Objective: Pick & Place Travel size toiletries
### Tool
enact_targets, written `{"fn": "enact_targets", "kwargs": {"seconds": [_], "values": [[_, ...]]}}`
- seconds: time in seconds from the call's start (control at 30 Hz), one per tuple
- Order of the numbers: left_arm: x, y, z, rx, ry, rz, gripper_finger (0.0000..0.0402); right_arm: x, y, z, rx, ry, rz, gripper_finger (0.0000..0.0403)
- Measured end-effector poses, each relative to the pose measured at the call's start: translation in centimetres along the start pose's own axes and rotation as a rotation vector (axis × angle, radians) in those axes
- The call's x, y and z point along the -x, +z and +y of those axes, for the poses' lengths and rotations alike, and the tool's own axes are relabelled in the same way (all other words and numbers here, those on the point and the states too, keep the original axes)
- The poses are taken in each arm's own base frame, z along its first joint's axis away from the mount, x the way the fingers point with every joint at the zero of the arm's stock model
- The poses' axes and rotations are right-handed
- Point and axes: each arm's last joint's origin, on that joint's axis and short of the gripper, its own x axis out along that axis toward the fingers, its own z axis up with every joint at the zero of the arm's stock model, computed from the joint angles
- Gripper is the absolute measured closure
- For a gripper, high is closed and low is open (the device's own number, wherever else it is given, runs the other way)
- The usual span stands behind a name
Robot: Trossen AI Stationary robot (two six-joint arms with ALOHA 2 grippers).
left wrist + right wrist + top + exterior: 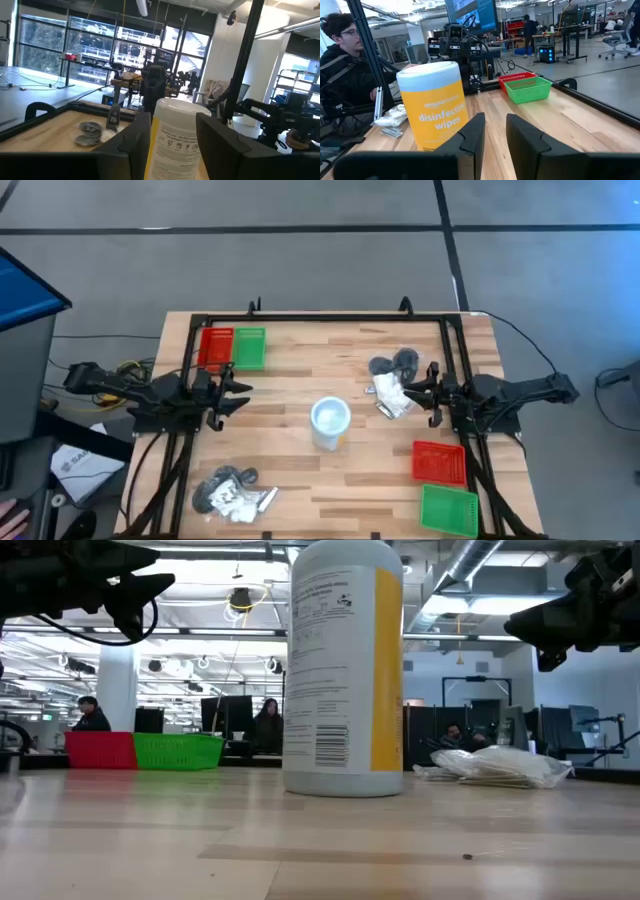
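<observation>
I'm watching both arms hanging above the table (300, 380), neither carrying anything. L gripper (238, 392) is sitting at the table's left side, just in front of a red tray (215, 347) and green tray (250, 348) standing side by side. Its fingers (132, 142) are standing apart w/ nothing between them; wrist cam is looking straight through the gap at the wipes tub (330, 422).

R gripper (425, 392) is hovering at the right side, right beside 1 pile of toiletries (392, 385): dark round pieces, white sachets, a tube. Fingers (472, 135) are showing a narrow gap, gripping nothing.

A 2nd pile (232, 490) is lying near the front edge on the left, well apart from both grippers.

Wipes tub is standing upright mid-table, white lid, yellow label, between the 2 grippers. 2nd tray pair is resting front right: red (438, 461) behind, green (448, 508) in front, touching.

Low cam is showing the right-hand pile as crinkly sachets (495, 765) flat on the wood. People are sitting in the room beyond.
</observation>
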Motion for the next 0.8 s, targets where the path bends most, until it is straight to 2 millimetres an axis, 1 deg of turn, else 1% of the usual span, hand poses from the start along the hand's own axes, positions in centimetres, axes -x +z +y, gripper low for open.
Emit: {"fn": "enact_targets", "kwargs": {"seconds": [0.47, 0.57, 0.67, 0.8], "values": [[0.0, 0.0, 0.0, 0.000, 0.000, 0.000, 0.0251, 0.0, 0.0, 0.0, -0.001, -0.010, -0.004, 0.0331], [0.0, 0.0, 0.0, 0.000, 0.000, 0.000, 0.0251, 0.1, 0.3, -0.2, 0.002, -0.076, -0.012, 0.0331], [0.0, 0.0, 0.0, 0.000, 0.000, 0.000, 0.0251, 0.2, 1.0, -0.4, 0.039, -0.151, -0.030, 0.0331], [0.0, 0.0, 0.0, 0.000, 0.000, 0.000, 0.0251, 0.5, 1.7, -0.7, 0.078, -0.261, 0.003, 0.0331]]}}
